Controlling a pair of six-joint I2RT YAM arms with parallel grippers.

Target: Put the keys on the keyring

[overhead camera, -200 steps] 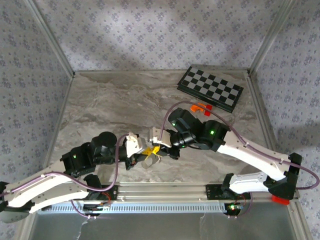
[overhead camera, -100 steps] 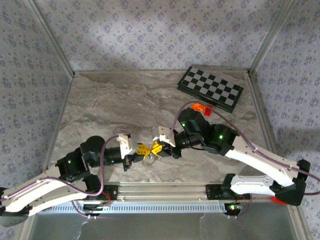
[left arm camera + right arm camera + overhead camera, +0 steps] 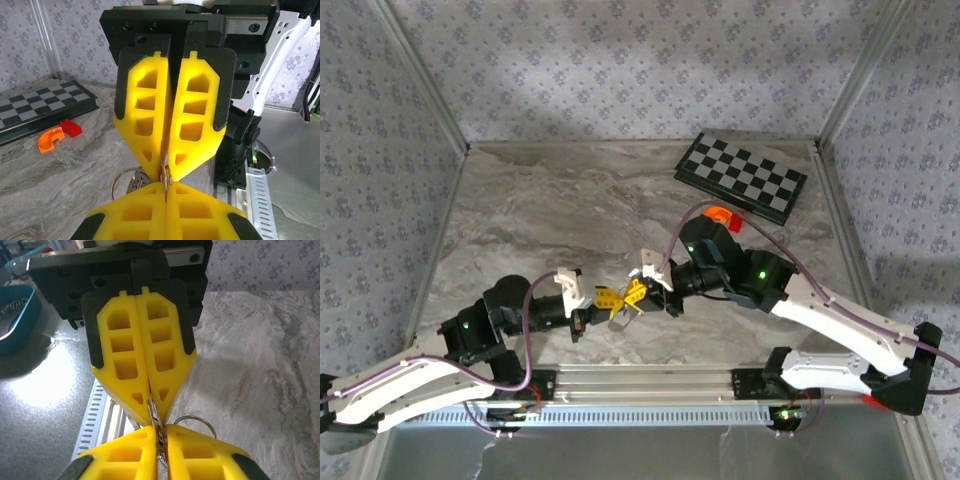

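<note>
Detail is lost from above where the two arms meet. The left gripper (image 3: 607,298) and the right gripper (image 3: 635,293) are seen tip to tip over the front of the marble-patterned table (image 3: 550,200). The keys (image 3: 620,319) are made out just below them as a small grey blur. How the jaws stand cannot be judged from this height. A chessboard (image 3: 740,178) lies at the far right, with an orange piece (image 3: 717,213) and a red block (image 3: 736,224) just beside its near edge.

From the left wrist, the left gripper's own yellow fingers are cut off by the lower edge. They are pressed together on the keyring (image 3: 166,175), which is seen edge-on. The right gripper reaches in from above, its fingers drawn to a thin slit around the top of the same keyring. A second ring (image 3: 119,179) with the keys hangs at the left, half hidden behind the lower fingers.

From the right wrist, the same pinch is seen from the other side: the left gripper's fingers are closed flat on the thin metal, the right gripper's are still slightly apart around it. A blue tub (image 3: 22,315) is cut off by the left edge, and something like a metal chain (image 3: 12,302) lies in it, too cropped to be identified.
</note>
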